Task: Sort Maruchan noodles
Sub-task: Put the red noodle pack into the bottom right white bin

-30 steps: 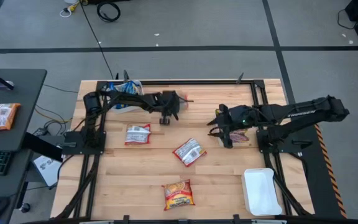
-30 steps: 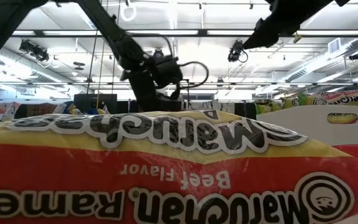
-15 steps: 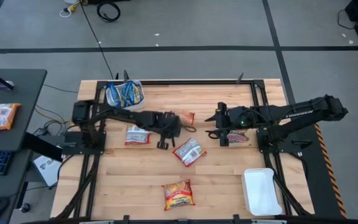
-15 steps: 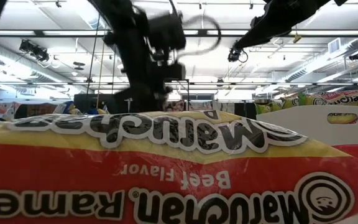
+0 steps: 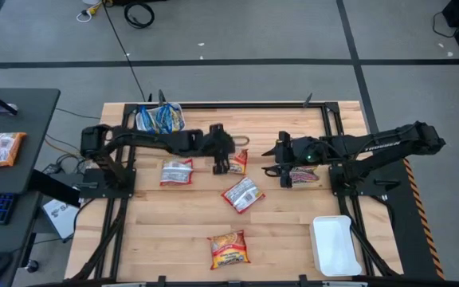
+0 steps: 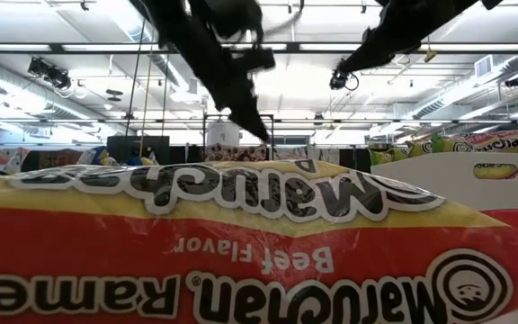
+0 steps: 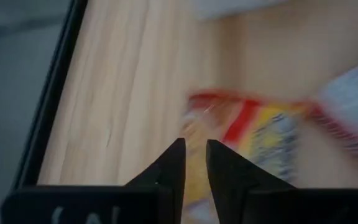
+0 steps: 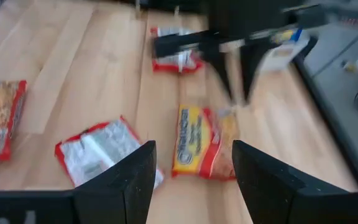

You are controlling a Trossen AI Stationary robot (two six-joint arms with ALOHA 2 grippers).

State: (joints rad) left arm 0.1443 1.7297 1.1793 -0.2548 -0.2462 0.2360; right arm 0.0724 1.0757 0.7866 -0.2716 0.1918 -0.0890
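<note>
An orange-red noodle packet lies flat on the wood near the table's middle. My left gripper hangs well above the packet's far end. Its fingers stand a narrow gap apart with nothing between them. My right gripper waits to the right of the packet, raised and half open. Two silver-white packets and another orange-red packet lie on the table. Blue-yellow packets sit in a tray at the far left.
A white tray stands at the near right corner. A further packet lies partly hidden under my right arm. The black frame rail runs along the far edge. The nearest packet fills the low view's foreground.
My left gripper has risen and swung away from the far-left tray toward the table's middle, rolling at the wrist. The orange-red packet beside it has shifted toward the near edge and now lies flat.
</note>
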